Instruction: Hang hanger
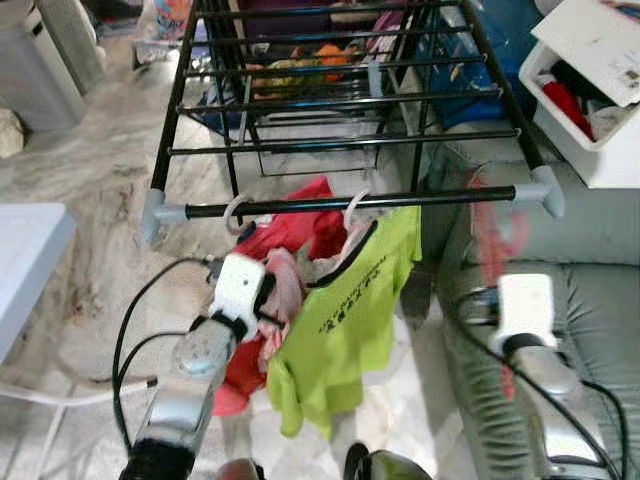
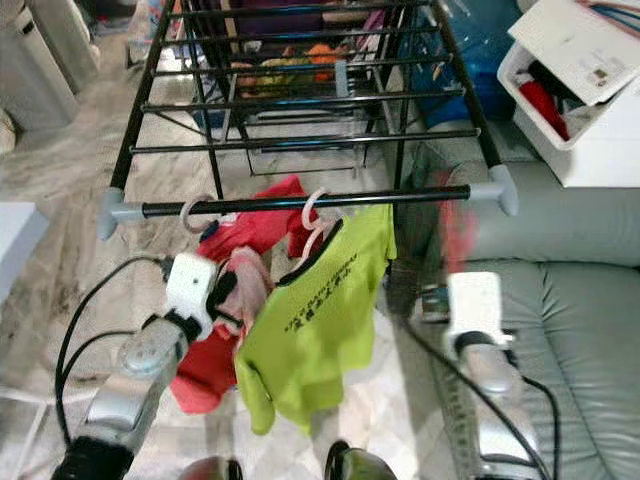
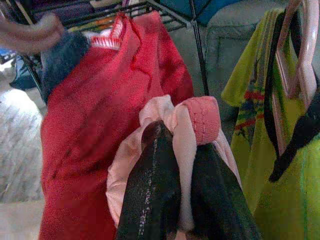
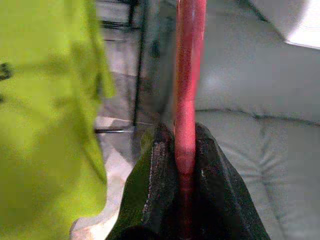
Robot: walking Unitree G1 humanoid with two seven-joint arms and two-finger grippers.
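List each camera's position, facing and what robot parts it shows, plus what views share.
Eye views: head, looking down at black metal drying rack; silver arms show.
Left wrist: along left gripper, shut on pink cloth, facing red garment.
Right wrist: along right gripper, shut on red hanger.
Shared: lime-green T-shirt.

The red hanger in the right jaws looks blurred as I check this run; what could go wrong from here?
1. The red hanger is pinched at a thin edge, so it may twist or slip.
2. The left gripper grips pink cloth beside hung shirts; pulling could drag the green shirt off the rail.
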